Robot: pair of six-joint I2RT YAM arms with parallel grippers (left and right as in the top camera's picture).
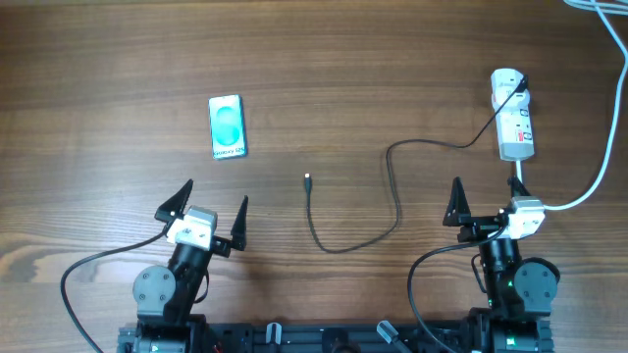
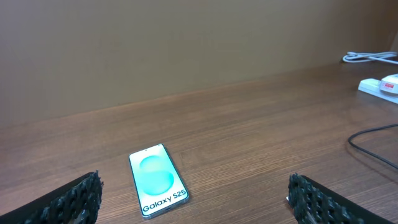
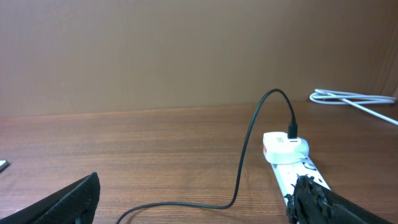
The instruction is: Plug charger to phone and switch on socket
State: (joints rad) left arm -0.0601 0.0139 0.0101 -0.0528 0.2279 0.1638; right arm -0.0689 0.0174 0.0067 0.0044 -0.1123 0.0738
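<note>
The phone (image 1: 228,126) lies flat on the wooden table at the left, its turquoise screen up; in the left wrist view (image 2: 157,180) its "Galaxy S25" text faces my fingers. The charger cable (image 1: 395,201) snakes across the middle, its small connector tip (image 1: 307,178) lying free on the table. Its far end goes into a white adapter (image 3: 285,147) on the socket strip (image 1: 512,114) at the right. My left gripper (image 1: 203,212) is open and empty, below the phone. My right gripper (image 1: 486,203) is open and empty, just below the strip.
A thicker white cable (image 1: 601,167) runs from the strip's near end out past the right edge and up to the top right corner. A brown wall stands behind the table in both wrist views.
</note>
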